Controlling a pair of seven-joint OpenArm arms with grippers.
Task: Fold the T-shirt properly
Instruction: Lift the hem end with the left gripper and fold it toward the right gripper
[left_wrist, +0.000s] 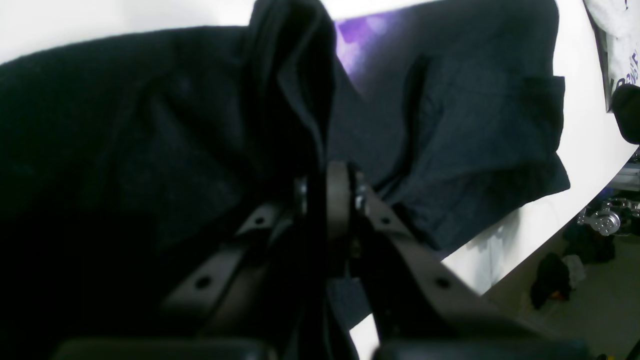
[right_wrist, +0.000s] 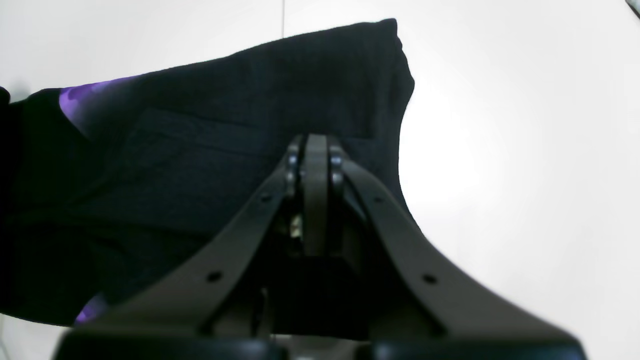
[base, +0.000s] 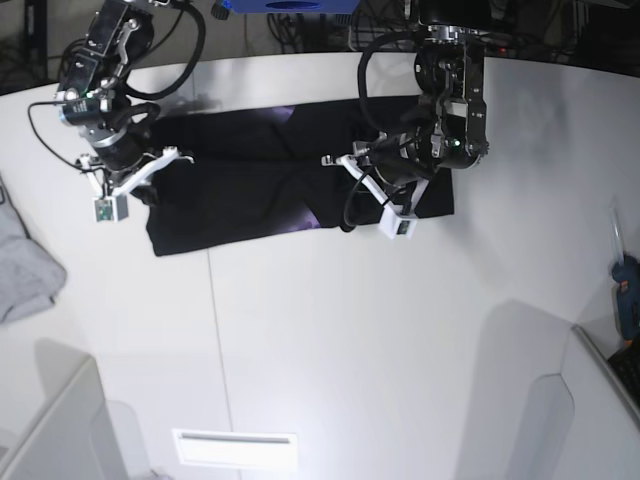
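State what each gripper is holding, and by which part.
The left gripper is shut on a raised fold of the black T-shirt. The right gripper is shut, over the shirt; whether it pinches cloth cannot be told.

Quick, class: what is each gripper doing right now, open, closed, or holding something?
Left gripper: closed, pinching a raised fold of the T-shirt.
Right gripper: closed over the T-shirt; a hold cannot be told.

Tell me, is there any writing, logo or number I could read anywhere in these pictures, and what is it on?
No text can be read for certain.
Light grey garment, left wrist view: purple letters at the picture's edge, cut off and blurred, unreadable.
T-shirt: a purple print shows at a fold, only blurred colour, no legible words.
Small white parts on the grippers, base view: too small to tell if there is any writing.
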